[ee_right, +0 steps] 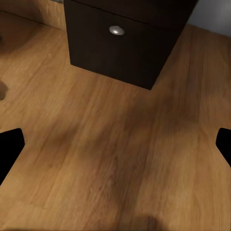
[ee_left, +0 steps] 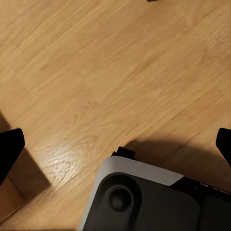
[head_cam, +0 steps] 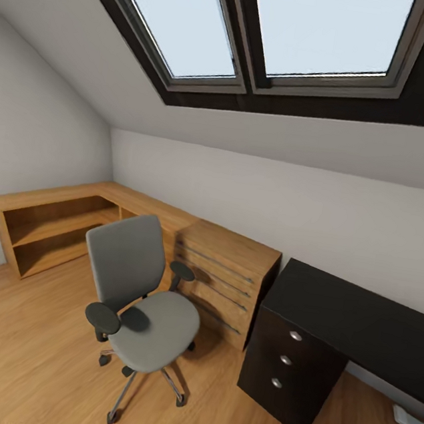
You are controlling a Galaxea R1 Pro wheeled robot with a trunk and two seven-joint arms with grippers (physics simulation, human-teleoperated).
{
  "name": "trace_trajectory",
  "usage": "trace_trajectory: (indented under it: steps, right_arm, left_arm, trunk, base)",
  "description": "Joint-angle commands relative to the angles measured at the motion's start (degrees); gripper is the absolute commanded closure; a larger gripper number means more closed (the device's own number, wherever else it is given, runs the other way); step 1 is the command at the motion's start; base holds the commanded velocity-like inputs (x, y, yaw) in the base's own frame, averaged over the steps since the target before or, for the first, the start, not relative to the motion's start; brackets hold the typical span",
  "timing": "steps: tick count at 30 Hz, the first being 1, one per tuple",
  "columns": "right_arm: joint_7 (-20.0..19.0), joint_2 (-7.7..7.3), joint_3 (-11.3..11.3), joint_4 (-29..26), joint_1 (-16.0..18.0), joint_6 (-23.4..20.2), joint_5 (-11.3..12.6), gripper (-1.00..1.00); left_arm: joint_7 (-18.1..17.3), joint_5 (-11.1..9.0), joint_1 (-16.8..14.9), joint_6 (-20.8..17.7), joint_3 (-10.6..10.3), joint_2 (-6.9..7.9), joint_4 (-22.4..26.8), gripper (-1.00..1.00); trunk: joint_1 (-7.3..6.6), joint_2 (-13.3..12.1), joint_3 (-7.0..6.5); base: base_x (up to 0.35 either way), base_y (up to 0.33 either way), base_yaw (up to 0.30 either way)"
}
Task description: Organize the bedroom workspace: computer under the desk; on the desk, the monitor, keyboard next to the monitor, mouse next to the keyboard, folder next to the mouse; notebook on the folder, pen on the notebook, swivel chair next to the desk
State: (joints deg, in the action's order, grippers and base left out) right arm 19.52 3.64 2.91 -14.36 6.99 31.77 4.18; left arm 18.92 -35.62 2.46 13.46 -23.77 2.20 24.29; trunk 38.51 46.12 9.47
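Swivel chair (head_cam: 138, 293): grey seat and back, black armrests, chrome star base on castors; it stands on the light wood floor (head_cam: 18, 346), left of the desk and well apart from it. Its seat looks bare; no blue folder on it.
Desk (head_cam: 358, 320): black top at the right, with a dark three-drawer unit (head_cam: 288, 368) bearing round silver knobs. The visible top carries nothing.
Low wood cabinet (head_cam: 223, 274): stands between chair and desk, against the far wall.
Skylight (head_cam: 263, 37): dark-framed, overhead.
Left gripper (ee_left: 115, 144): fingers spread wide, holding nothing, above the floor and the robot's own base (ee_left: 144, 197).
Right gripper (ee_right: 115, 144): also spread wide and empty, pointing at the floor near the drawer unit.
Risk: as a judgement, rolling the chair towards the desk could knock it against the cabinet corner or the drawers, since castors drift freely under a push.
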Motion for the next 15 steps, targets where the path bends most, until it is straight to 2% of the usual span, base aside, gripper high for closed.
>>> trace_trajectory:
  steps: [1,15]
  right_arm:
    - [0.17,0.02,0.33,0.03,0.04,0.22,0.42,-1.00]
    - [0.17,0.14,0.55,0.06,0.04,1.50,0.07,-1.00]
  left_arm:
    - [0.42,-0.48,0.00,0.16,-0.49,0.08,0.14,-1.00]
    - [0.42,-0.46,-0.01,0.16,-0.49,0.07,0.14,-1.00]
  trunk:
    - [0.01,0.06,0.14]
    - [0.01,0.06,1.04]
  base:
    - [0.000,0.000,0.182]
    - [0.000,0.000,0.197]
